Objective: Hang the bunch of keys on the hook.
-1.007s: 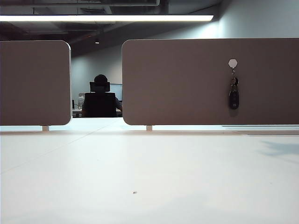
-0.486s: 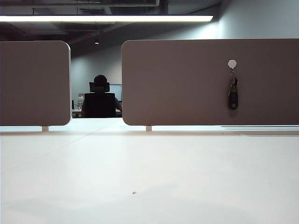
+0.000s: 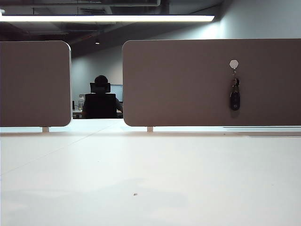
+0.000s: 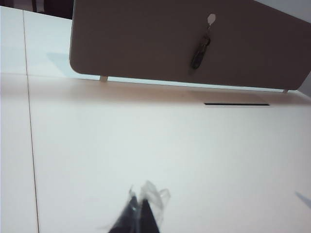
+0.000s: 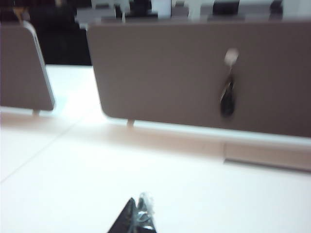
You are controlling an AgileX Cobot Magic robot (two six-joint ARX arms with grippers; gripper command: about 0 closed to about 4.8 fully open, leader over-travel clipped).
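Bunch of keys (image 3: 235, 95) seen hung on hook (image 3: 234, 63), far right; judged light, loose, jangly w/ rigid fob, best pinched at fob; left gripper (image 4: 139, 209) & right gripper (image 5: 137, 213) pinched closed, empty, near side.

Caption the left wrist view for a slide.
Shut left gripper over the table, far from the bunch of keys hanging on the hook.

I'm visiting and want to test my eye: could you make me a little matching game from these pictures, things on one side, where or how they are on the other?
Things:
1. bunch of keys
2. hook
3. left gripper
4. white table

States:
A. fixed to the brown partition
B. shut, holding nothing
C. dangling under the hook
D. stretches out below the partitions

Pairs: 1-C, 2-A, 3-B, 4-D
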